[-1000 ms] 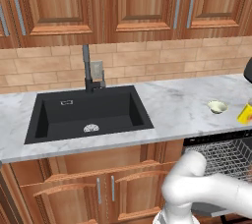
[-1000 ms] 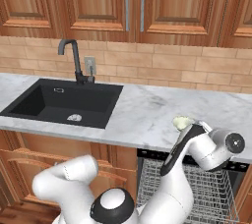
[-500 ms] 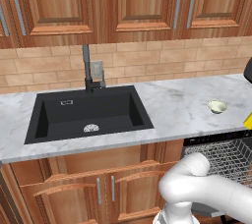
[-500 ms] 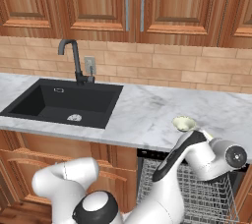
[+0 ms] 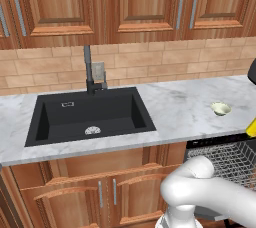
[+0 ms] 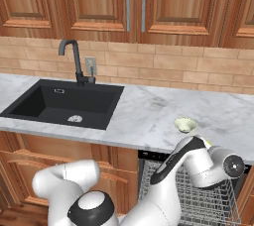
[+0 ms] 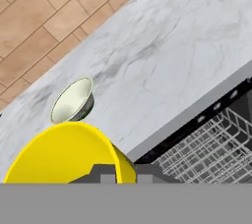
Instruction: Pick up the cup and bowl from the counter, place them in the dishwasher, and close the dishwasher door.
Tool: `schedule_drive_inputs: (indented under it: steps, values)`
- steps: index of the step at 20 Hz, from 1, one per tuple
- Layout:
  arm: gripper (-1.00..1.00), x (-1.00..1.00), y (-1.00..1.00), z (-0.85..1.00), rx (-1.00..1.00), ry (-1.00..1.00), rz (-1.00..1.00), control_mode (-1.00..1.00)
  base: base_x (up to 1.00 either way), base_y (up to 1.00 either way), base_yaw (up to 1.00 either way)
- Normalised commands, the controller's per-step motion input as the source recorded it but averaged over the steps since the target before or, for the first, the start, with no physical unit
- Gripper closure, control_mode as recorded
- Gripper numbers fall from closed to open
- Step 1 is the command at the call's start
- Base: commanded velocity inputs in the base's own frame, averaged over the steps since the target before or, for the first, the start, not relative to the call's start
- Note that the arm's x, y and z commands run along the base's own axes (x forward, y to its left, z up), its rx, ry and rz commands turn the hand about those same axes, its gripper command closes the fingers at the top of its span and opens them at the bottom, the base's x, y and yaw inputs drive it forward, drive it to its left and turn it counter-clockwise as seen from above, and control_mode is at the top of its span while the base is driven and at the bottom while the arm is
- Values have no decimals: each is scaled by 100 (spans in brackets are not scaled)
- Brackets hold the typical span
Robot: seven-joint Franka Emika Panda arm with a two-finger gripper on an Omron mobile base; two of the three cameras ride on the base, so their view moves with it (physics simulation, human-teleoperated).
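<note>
Two task items in sight: cup (image 7: pixel 66 152) and bowl (image 5: pixel 220 108). Cup is bright yellow, sits right at the gripper (image 7: pixel 118 175) in hand view, rim facing the cam; a finger (image 7: pixel 103 173) shows dark against the cup's near side. Looks like the cup is held, one finger at its wall, but the grip itself is cut off at frame bottom, so can't tell for sure how wide the gripper stands. In left base view a yellow sliver of cup shows at the far right edge, just past the counter (image 5: pixel 175 107) front, above the dishwasher (image 5: pixel 230 159) rack.

Bowl: pale cream, upright, on the counter to the right of the sink (image 5: pixel 90 114), about midway between the backsplash and the counter's front edge. In right base view it sits just beyond the arm's wrist, around the middle of the counter's depth. In hand view the bowl is just beside the cup, apart from it, on marble.

Dishwasher is open under the counter on the right: grey wire rack pulled out, black top strip visible below the counter edge. Door itself not clear in these views.

Faucet (image 5: pixel 89 72) dark, behind the sink, against the brick backsplash (image 5: pixel 150 67). Wood cabinets (image 5: pixel 125 2) above & below.
</note>
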Motion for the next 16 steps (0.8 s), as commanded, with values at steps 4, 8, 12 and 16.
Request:
schedule_drive_inputs:
  steps: [4,8,12,16]
  values:
    - [100,-15,22,-38,0,0,2,-100,0,0,0]
    - [100,-18,16,-37,0,0,2,-100,0,0,0]
    - [100,-6,16,-51,0,0,1,-100,0,0,0]
    - [100,0,18,-59,0,4,0,-100,0,0,0]
